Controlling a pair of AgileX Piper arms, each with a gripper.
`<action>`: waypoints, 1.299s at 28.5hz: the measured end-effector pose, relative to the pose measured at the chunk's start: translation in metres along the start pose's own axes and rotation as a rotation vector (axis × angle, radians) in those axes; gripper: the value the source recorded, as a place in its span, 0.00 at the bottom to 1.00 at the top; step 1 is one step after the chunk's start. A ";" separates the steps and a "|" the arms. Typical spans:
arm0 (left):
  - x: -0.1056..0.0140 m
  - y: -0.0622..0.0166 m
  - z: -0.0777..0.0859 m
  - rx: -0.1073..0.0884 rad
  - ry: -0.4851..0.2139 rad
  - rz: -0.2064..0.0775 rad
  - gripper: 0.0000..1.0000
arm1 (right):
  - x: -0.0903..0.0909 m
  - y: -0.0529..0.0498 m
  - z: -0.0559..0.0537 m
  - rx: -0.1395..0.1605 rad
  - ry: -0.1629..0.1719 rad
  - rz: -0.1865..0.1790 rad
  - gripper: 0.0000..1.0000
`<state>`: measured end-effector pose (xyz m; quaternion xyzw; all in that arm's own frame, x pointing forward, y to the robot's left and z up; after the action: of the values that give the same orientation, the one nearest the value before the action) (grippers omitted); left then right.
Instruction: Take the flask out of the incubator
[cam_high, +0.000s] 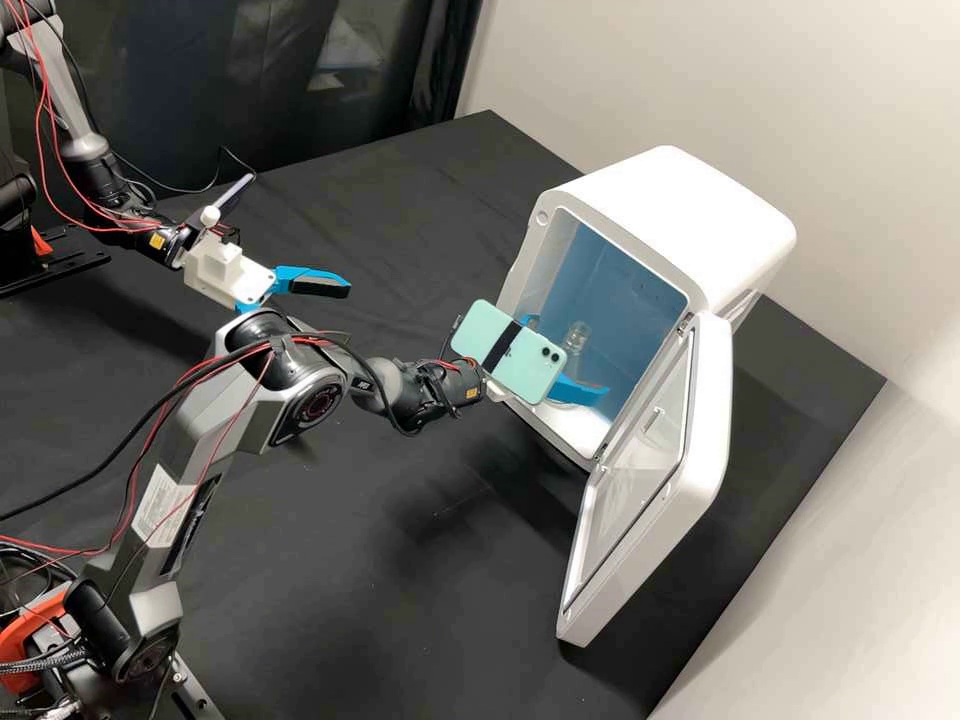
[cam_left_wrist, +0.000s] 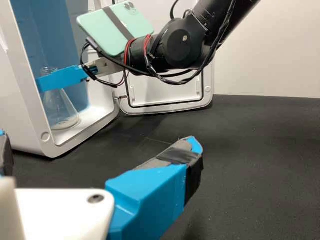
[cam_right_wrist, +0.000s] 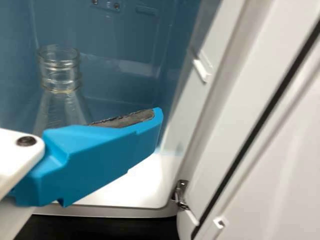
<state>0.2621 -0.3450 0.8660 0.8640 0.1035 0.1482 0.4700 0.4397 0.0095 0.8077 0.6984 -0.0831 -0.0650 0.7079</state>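
Clear glass conical flask, open-mouthed

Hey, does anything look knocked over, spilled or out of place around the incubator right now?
Nothing stands out. The flask stands upright on the floor of the incubator, no spill is visible, and the door hangs open as the task needs.

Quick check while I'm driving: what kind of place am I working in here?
Most likely a laboratory bench, possibly a test set-up: a black bench top, a small white incubator with its door open, and a clear glass conical flask standing inside its blue chamber.
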 end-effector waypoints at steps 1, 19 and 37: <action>0.000 0.0000 0.000 0.000 0.000 0.000 1.00 | 0.000 -0.001 -0.001 -0.010 -0.001 -0.008 1.00; 0.000 -0.0007 0.004 0.003 -0.015 -0.003 1.00 | 0.048 -0.004 -0.003 -0.049 -0.074 0.009 1.00; 0.000 -0.0014 0.007 0.010 -0.027 -0.005 1.00 | 0.086 -0.003 -0.010 -0.091 -0.112 0.018 1.00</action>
<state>0.2649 -0.3498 0.8612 0.8680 0.1002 0.1348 0.4672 0.5255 0.0010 0.8065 0.6600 -0.1258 -0.1012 0.7338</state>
